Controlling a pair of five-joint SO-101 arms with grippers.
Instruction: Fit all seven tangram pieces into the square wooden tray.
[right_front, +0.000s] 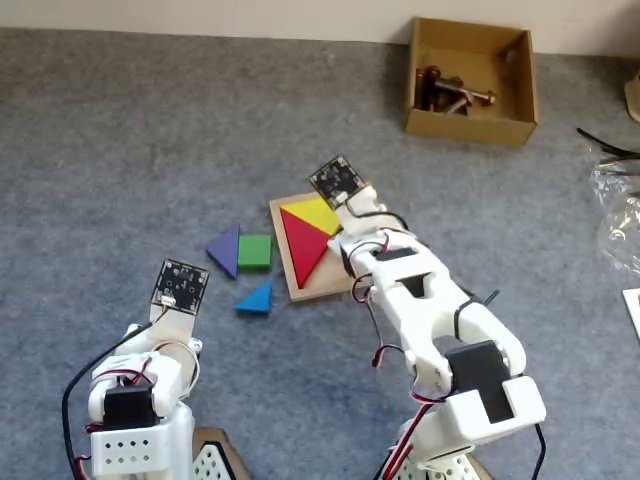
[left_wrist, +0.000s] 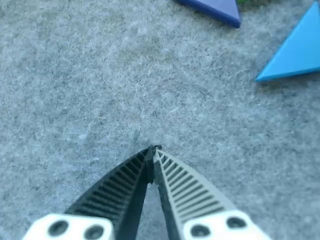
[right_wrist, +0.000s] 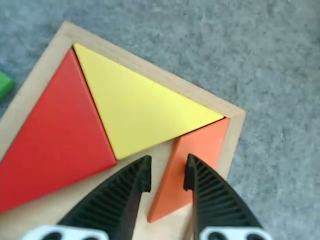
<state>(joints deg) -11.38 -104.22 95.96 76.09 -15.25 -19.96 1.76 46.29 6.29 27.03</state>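
Seating red triangle (right_wrist: 55, 135), yellow triangle (right_wrist: 135, 110), orange pc (right_wrist: 207, 140): wooden tray (right_wrist: 231, 145).

Centre right: white right arm (right_front: 430, 300) lay across the square wooden tray (right_front: 300, 288).
Centre: purple triangle (right_front: 224, 250), green square (right_front: 255, 252), blue triangle (right_front: 256, 299) clustered.
Upper left: grey felt (right_front: 120, 130) lay open.

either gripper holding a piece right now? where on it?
Left gripper is shut, empty. Right gripper is open above the orange piece lying in the tray; no grip visible.
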